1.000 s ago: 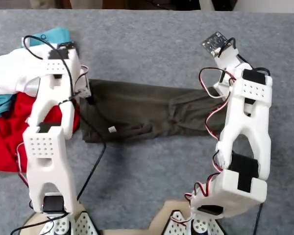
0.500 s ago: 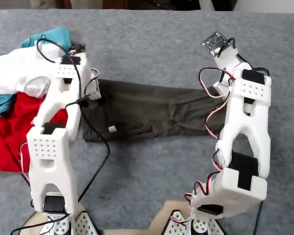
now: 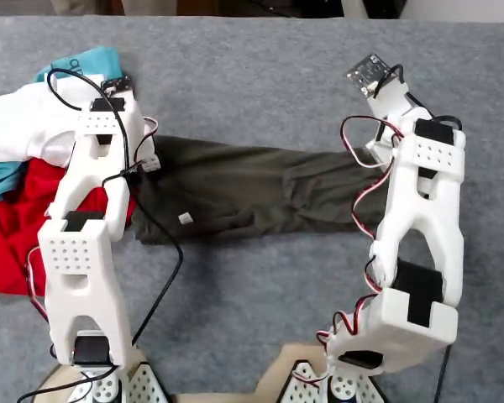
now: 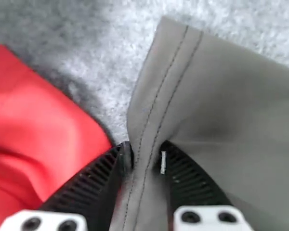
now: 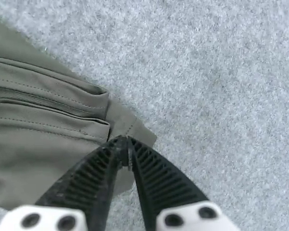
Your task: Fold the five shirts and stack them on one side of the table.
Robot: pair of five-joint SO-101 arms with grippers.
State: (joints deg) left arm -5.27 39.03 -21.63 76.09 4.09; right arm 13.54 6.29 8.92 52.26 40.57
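Observation:
An olive shirt [image 3: 244,189] lies folded into a long band across the middle of the grey table [image 3: 260,75]. My left gripper [image 3: 144,165] is at its left end, closing on the stitched hem, with the olive shirt [image 4: 221,106] between its black fingers. At the band's right end my right gripper [image 3: 368,158] is low over the cloth. The right gripper [image 5: 124,144] has its fingertips together above the corner of the olive shirt [image 5: 33,120].
A heap of other shirts sits at the table's left edge: a white shirt [image 3: 17,126], a teal shirt [image 3: 92,60] and a red shirt [image 3: 8,227]. The red shirt [image 4: 33,125] lies right beside my left gripper. Bare grey table lies beyond and in front of the band.
My left gripper shifted right, then came back left with the hem, and the olive shirt's left end and its small label slid slightly left. The right arm stayed still.

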